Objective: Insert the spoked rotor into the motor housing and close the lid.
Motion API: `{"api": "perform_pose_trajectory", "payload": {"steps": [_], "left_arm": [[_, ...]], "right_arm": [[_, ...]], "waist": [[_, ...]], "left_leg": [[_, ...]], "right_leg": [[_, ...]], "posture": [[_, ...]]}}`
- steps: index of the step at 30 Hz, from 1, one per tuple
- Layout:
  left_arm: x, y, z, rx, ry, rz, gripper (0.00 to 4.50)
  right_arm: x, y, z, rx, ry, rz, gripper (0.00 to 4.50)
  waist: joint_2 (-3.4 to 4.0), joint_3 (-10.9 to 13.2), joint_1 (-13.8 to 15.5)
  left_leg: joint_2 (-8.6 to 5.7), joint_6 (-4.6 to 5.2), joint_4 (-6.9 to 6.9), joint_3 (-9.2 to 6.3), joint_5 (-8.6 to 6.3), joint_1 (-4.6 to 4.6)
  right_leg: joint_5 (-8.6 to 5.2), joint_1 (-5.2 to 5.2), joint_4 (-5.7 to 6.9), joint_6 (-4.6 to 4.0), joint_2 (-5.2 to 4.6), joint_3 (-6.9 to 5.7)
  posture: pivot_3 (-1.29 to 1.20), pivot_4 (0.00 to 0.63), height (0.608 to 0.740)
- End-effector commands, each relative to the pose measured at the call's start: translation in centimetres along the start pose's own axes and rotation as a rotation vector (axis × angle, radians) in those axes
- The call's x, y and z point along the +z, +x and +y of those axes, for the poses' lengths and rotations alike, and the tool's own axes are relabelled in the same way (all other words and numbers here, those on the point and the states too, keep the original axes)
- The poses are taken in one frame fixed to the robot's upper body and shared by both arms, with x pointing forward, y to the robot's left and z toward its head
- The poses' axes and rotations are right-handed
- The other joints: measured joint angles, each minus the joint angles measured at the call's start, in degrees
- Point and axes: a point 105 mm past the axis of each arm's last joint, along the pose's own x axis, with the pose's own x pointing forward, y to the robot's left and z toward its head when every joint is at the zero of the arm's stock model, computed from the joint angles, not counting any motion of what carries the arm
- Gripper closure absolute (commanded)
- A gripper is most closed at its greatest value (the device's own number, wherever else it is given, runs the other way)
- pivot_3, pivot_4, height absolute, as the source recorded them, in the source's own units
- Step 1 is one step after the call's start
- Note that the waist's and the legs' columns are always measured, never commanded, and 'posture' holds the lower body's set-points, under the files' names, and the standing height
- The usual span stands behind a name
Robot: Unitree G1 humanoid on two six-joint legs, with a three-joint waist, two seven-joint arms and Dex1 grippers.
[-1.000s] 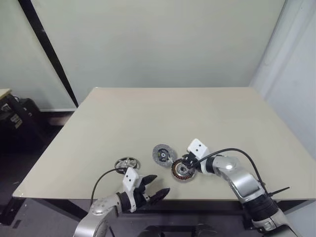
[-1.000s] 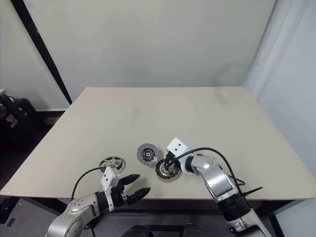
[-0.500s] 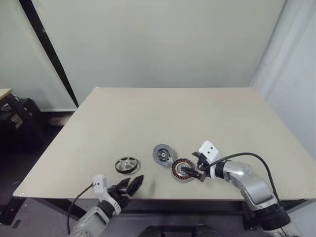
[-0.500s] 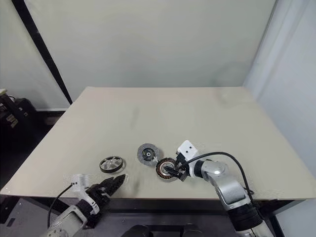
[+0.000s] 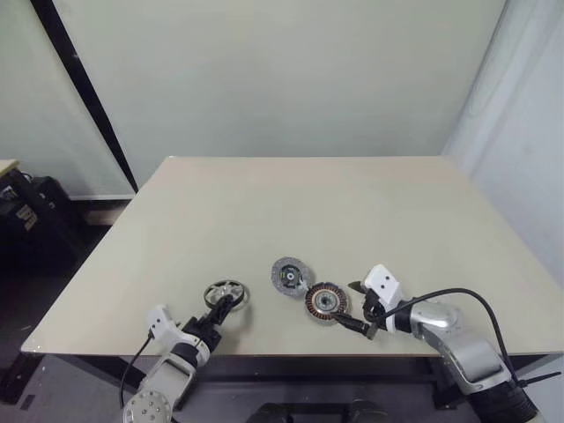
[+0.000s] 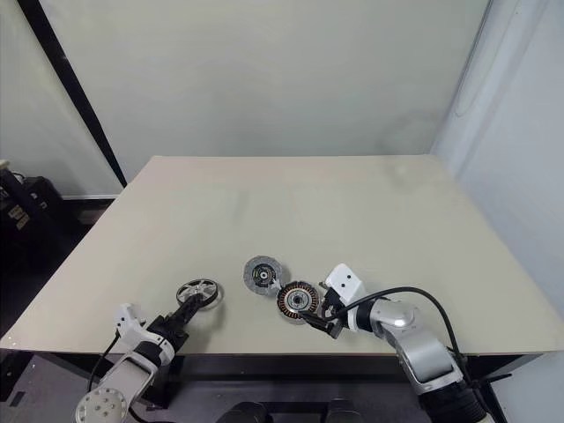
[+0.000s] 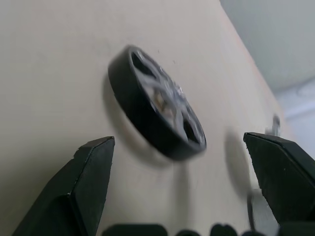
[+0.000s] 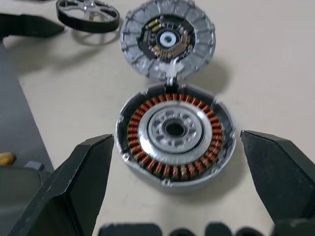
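A pale beige table (image 5: pixel 300 203) fills the centre of the frame, set before a plain light wall (image 5: pixel 282 70). A black bar (image 5: pixel 84 88) slants down the upper left. Dark equipment (image 5: pixel 26 220) sits on the floor at left; a white curtain (image 5: pixel 529 132) hangs at right.

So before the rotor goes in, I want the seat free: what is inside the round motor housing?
Inside the round motor housing: a ring of copper-orange windings around a silver centre with a dark hole. Nothing else sits in it.
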Motion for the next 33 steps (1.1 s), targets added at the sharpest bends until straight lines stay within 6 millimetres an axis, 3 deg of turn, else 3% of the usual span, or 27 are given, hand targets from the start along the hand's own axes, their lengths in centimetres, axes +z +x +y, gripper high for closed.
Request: {"api": "perform_pose_trajectory", "payload": {"steps": [1, 3, 6, 16, 20, 27, 33], "left_arm": [[1.2, 0.5, 0.2, 0.024, -0.031, -0.046, 0.00], [1.3, 0.7, 0.3, 0.030, -0.036, -0.046, 0.00], [1.3, 0.9, 0.1, 0.024, -0.051, -0.042, 0.64], [1.4, 0.9, -0.4, -0.013, -0.088, -0.036, 4.22], [2.0, 0.4, -1.1, -0.079, -0.159, -0.065, 4.23], [2.7, -1.7, -5.2, -0.352, -0.348, -0.034, 4.23], [0.3, -3.1, -10.0, -0.549, -0.375, 0.175, 4.23]], "right_arm": [[1.6, -0.6, -0.2, -0.023, -0.045, -0.057, 0.02], [1.5, -0.7, -0.3, -0.030, -0.044, -0.054, 0.02], [1.3, -1.0, -0.4, -0.047, -0.040, -0.053, 0.00], [1.0, -1.4, -1.0, -0.085, -0.033, -0.050, 0.00], [0.7, -1.5, -1.3, -0.095, -0.033, -0.046, 0.00], [-0.4, -2.7, -2.2, -0.125, 0.016, -0.036, 0.00], [-1.9, -4.0, -1.8, -0.079, 0.078, -0.010, 0.00]], "waist": [[-0.01, 0.00, 0.03], [-0.01, 0.00, 0.02], [-0.01, 0.00, 0.01], [-0.12, 0.05, 0.03], [-0.14, 0.06, 0.02], [-0.21, 0.10, 0.07], [-0.22, 0.12, 0.15]], "left_leg": [[0.01, 0.00, 0.01, 0.02, 0.00, 0.00], [0.00, 0.00, 0.02, 0.03, 0.00, 0.01], [0.00, -0.01, 0.02, 0.04, 0.00, 0.01], [0.01, -0.04, 0.02, 0.07, -0.03, -0.03], [0.01, -0.06, 0.02, 0.06, -0.05, -0.04], [0.04, -0.08, 0.02, 0.07, -0.16, -0.05], [0.05, -0.06, 0.03, 0.05, -0.22, -0.05]], "right_leg": [[0.00, 0.00, 0.00, 0.00, -0.01, 0.00], [0.00, 0.02, 0.00, 0.00, 0.00, 0.00], [0.00, 0.02, 0.00, 0.00, 0.00, 0.01], [0.00, 0.00, -0.04, 0.00, -0.01, 0.01], [0.00, -0.02, -0.04, 0.00, -0.01, 0.01], [0.00, -0.03, -0.05, 0.00, -0.02, 0.01], [0.00, -0.02, -0.05, -0.01, -0.02, 0.03]], "posture": [[0.00, 0.000, 0.740], [0.00, 0.000, 0.740], [0.00, 0.000, 0.740], [0.00, 0.000, 0.740], [0.00, 0.000, 0.740], [0.00, 0.000, 0.740], [0.00, 0.000, 0.740]]}}
